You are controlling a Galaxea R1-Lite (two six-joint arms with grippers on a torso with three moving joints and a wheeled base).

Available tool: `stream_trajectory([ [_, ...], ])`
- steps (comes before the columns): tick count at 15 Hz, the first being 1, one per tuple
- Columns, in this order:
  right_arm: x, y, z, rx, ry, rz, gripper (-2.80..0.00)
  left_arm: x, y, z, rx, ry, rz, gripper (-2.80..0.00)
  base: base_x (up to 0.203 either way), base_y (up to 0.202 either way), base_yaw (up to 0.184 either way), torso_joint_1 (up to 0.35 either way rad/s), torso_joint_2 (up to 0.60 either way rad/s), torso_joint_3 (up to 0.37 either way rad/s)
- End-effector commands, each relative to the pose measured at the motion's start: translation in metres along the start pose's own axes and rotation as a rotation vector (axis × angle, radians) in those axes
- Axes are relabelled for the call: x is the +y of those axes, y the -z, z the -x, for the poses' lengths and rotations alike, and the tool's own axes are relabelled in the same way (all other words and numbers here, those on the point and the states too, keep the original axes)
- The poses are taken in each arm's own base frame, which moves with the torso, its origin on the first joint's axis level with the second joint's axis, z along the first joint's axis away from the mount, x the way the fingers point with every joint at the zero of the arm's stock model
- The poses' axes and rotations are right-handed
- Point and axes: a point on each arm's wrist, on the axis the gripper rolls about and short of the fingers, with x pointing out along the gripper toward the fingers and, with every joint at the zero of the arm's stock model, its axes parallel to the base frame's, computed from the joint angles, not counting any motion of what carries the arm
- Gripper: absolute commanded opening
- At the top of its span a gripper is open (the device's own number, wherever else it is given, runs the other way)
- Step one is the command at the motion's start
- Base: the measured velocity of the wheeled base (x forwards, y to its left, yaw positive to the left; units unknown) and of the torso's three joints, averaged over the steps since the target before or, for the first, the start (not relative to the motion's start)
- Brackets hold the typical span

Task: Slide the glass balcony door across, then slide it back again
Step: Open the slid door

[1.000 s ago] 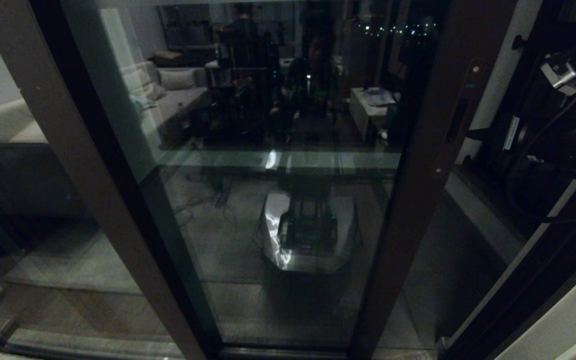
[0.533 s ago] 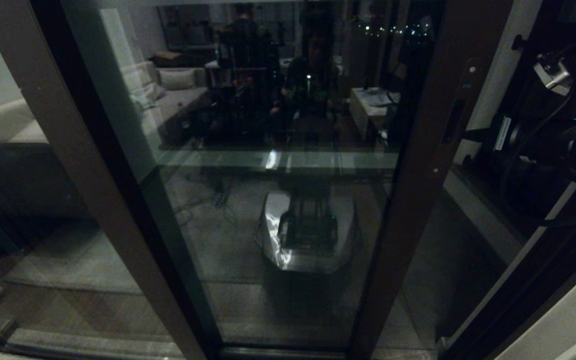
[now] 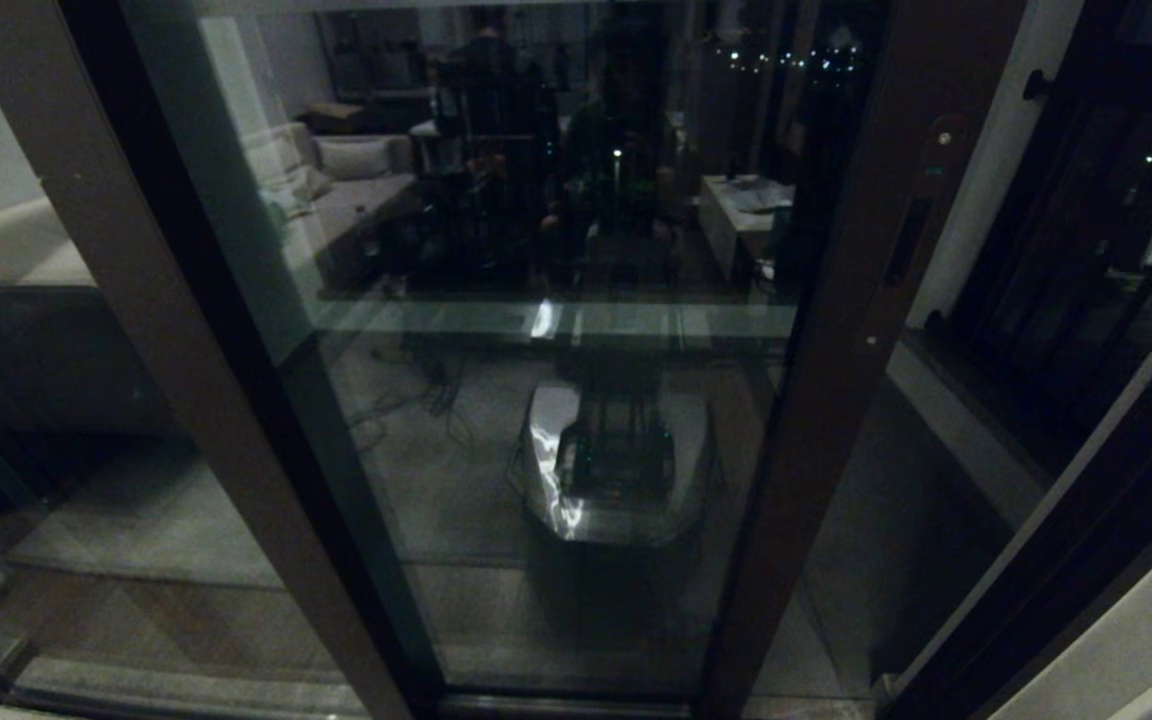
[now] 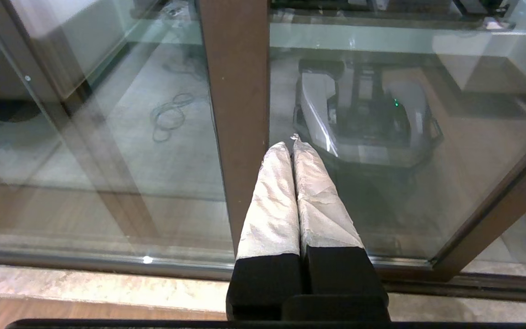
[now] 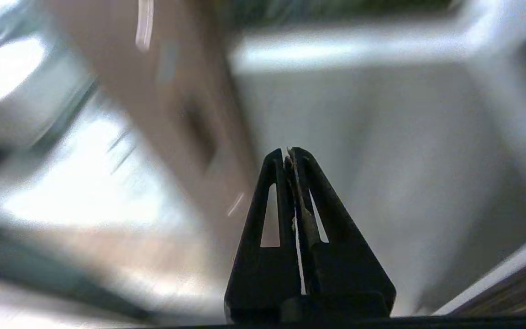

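The glass balcony door (image 3: 576, 420) fills the head view, its pane reflecting the room. Its brown right stile (image 3: 836, 350) carries a narrow slot handle (image 3: 911, 240) and a small round lock (image 3: 944, 137). My right gripper (image 5: 289, 153) is shut and empty. It hangs off to the side of the blurred handle stile (image 5: 190, 123), not touching it. My left gripper (image 4: 291, 144), its fingers wrapped in white, is shut and empty. It sits low in front of a plain brown stile (image 4: 238, 114), close to the glass.
A dark outer frame (image 3: 1066, 560) rises at the right, with a gap and a pale wall (image 3: 996, 150) between it and the door's handle stile. The floor track (image 4: 107, 262) runs along the bottom. A second brown stile (image 3: 136, 300) stands at the left.
My right arm has swung away to the right, almost out of the head view. The door's handle stile has not visibly moved.
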Motion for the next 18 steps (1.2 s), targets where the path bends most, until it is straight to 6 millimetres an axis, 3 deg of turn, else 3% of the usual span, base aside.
stream_trajectory([
  [1,-0.001,-0.028,-0.006,-0.086,0.047,0.035,-2.80,0.000,0.000,0.000,0.001,0.000,0.000,-2.80,0.000,0.000,0.000,0.000,0.00,0.000],
  [3,-0.004,-0.029,-0.027,-0.073,0.069,0.043,-2.80,0.000,0.000,0.000,0.001,0.000,0.000,-2.80,0.000,0.000,0.000,0.000,0.00,0.000],
  [9,-0.012,0.000,-0.105,0.045,0.104,0.032,-2.80,0.000,0.000,0.000,0.001,0.000,0.000,-2.80,0.000,0.000,0.000,0.000,0.00,0.000],
  [18,0.038,0.000,-0.114,0.032,0.009,0.006,-2.80,0.000,0.000,0.000,0.001,0.000,0.000,-2.80,0.000,0.000,0.000,0.000,0.00,0.000],
])
